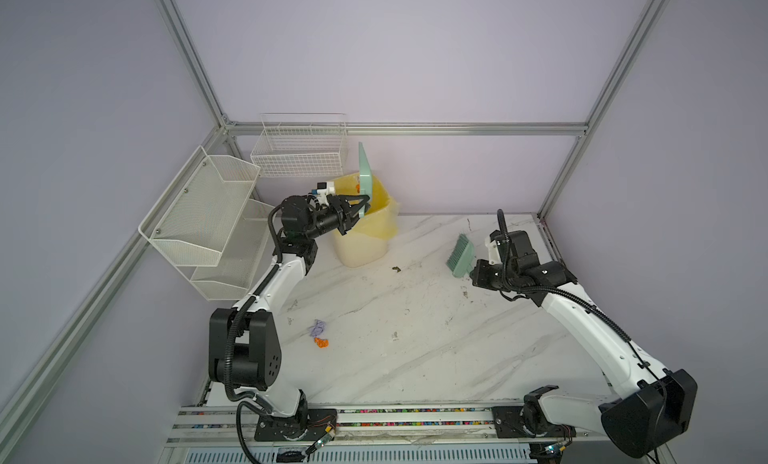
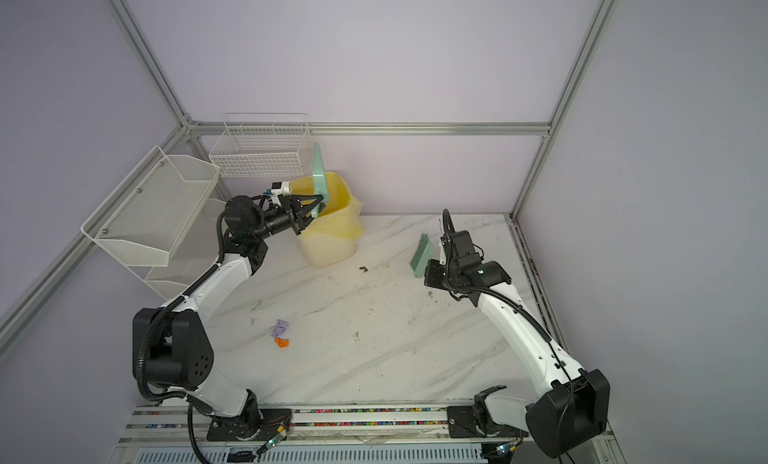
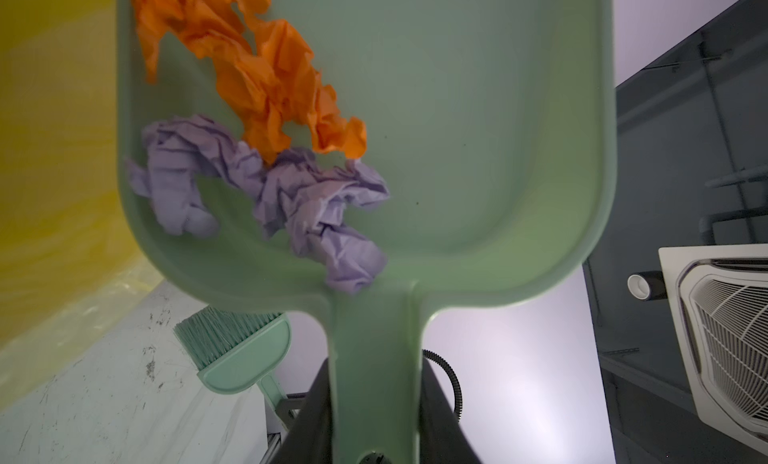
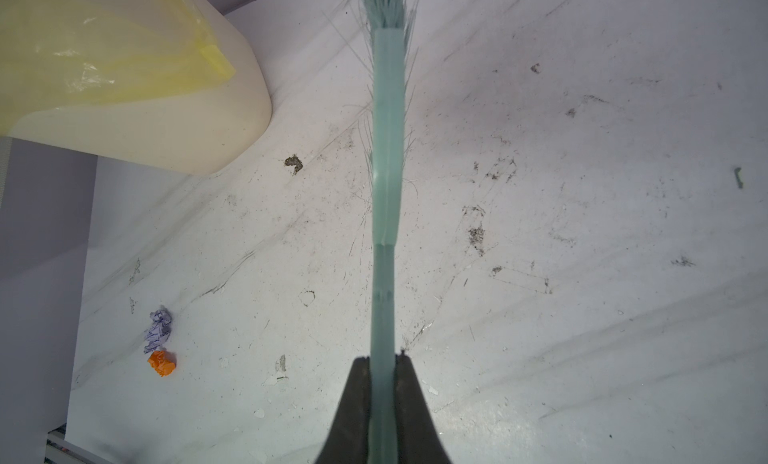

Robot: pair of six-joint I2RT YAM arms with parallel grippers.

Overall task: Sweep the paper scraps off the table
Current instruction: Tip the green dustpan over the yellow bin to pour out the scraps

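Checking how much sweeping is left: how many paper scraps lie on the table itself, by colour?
Orange scrap: 1
Lavender scrap: 1
Total on the table: 2
Scraps in the dustpan are not counted.

we see the dustpan (image 3: 457, 129) and its orange paper scraps (image 3: 270, 79) cut off by the left wrist view's edge — likewise the brush (image 4: 388, 150) bristles in the right wrist view.
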